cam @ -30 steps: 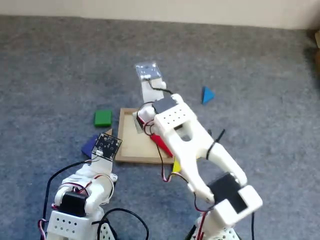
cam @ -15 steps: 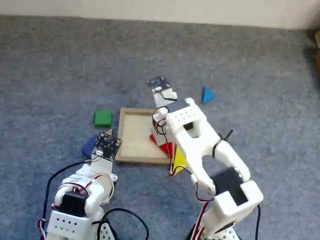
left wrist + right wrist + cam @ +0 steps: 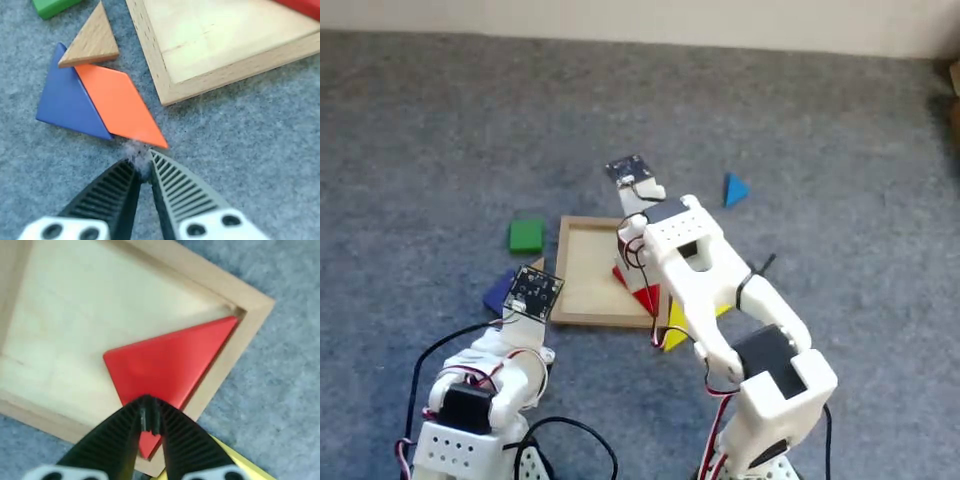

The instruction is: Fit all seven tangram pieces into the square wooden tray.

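Right gripper [image 3: 149, 416]: jaws brought together with nothing between them, set over the near point of the red triangle [image 3: 170, 360]; whether they press on it cannot be told.

Red triangle: laid flat in the wooden tray [image 3: 250, 310], in the tray's corner nearest the right arm, one side along the inner wall. Its near point shows between the fingers, inside the rim.

Yellow piece [image 3: 677, 335]: on the grey mat [image 3: 840, 130], just outside that same tray corner.

Left gripper [image 3: 143, 167]: closed and empty, just beside a tip of the orange parallelogram [image 3: 117, 105], which touches the dark blue triangle [image 3: 65, 105] and the wooden triangle [image 3: 92, 42] off the tray's opposite near corner.

Green square [image 3: 526, 236]: near the tray's left edge.

Small blue triangle [image 3: 735, 189]: well apart, towards the mat's far edge.

Risks, as judged: a push from shut jaws could lift the red point onto the rim; the unheld tray could be dragged across the mat, and the yellow piece displaced.
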